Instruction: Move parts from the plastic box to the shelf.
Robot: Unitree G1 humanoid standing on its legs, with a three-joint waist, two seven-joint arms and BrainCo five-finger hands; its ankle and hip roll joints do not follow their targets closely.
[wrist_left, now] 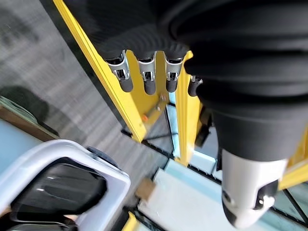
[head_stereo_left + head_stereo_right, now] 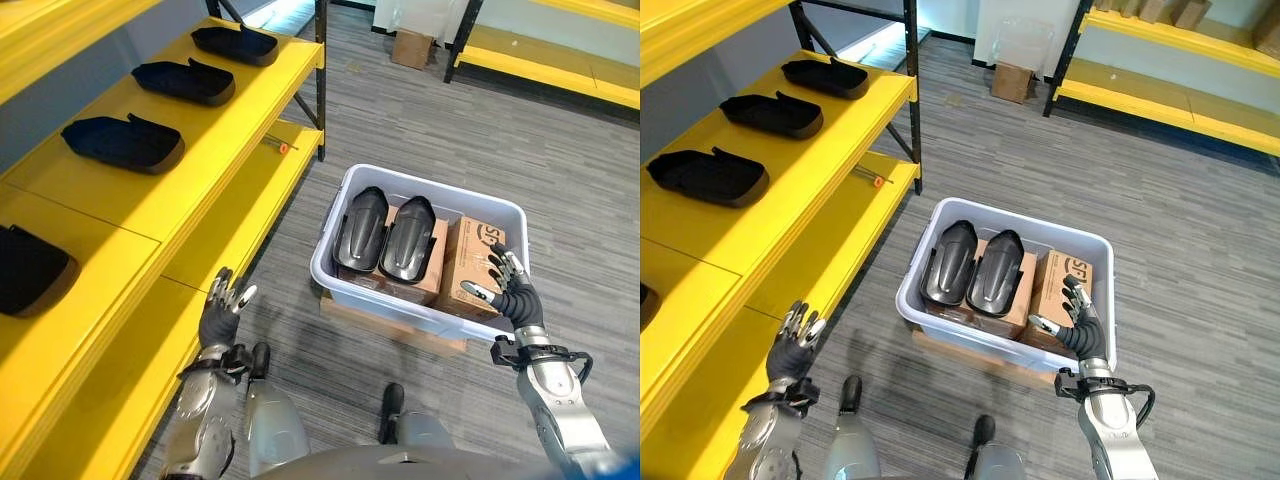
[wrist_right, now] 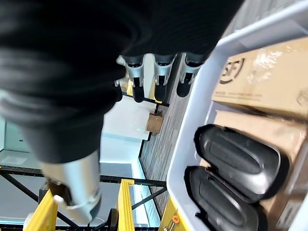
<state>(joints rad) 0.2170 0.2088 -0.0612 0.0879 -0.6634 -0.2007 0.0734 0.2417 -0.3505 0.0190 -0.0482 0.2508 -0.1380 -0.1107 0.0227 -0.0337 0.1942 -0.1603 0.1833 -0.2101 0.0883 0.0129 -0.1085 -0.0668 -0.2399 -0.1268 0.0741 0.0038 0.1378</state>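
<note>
The plastic box (image 2: 335,268) stood on the floor (image 2: 560,170) beside the yellow shelf (image 2: 200,140), on a flat piece of cardboard (image 2: 390,325). Two black parts (image 2: 385,238) lay side by side on a cardboard carton (image 2: 425,285) in the box's shelf-side half; a second carton (image 2: 470,262), with dark print on top, filled its right end. More black parts (image 2: 125,143) lay in a row along the shelf's upper level. The right robot hand (image 2: 510,290) hovered at the box's near right corner, fingers spread, holding nothing. The left robot hand (image 2: 222,305) hung by the shelf's lower edge, fingers relaxed and empty.
</note>
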